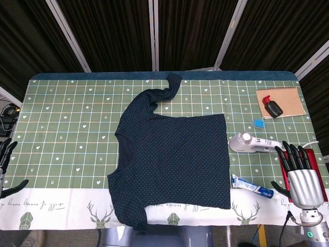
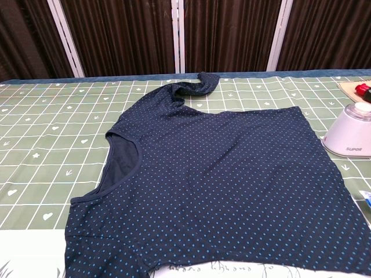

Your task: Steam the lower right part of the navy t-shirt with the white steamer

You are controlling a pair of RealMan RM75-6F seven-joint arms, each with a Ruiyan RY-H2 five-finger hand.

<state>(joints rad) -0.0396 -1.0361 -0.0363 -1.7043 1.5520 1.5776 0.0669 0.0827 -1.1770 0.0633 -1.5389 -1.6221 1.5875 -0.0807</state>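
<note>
The navy dotted t-shirt (image 1: 175, 157) lies flat in the middle of the table, neck to the left and hem to the right; the chest view shows the t-shirt (image 2: 220, 174) filling the foreground. The white steamer (image 1: 252, 143) lies on its side just right of the hem, and the steamer (image 2: 352, 136) peeks in at the chest view's right edge. My right hand (image 1: 300, 175) hovers open, fingers spread and pointing away, a little right of and nearer than the steamer's handle, not touching it. My left hand (image 1: 6, 164) is open at the table's left edge.
A toothpaste tube (image 1: 252, 186) lies near the front right. A tan notebook (image 1: 285, 96) with a black-and-red bottle (image 1: 272, 106) sits at the back right, a small blue block (image 1: 258, 123) beside it. A red object (image 1: 317, 170) lies under my right hand. The green checked cloth (image 1: 67, 128) covers the table.
</note>
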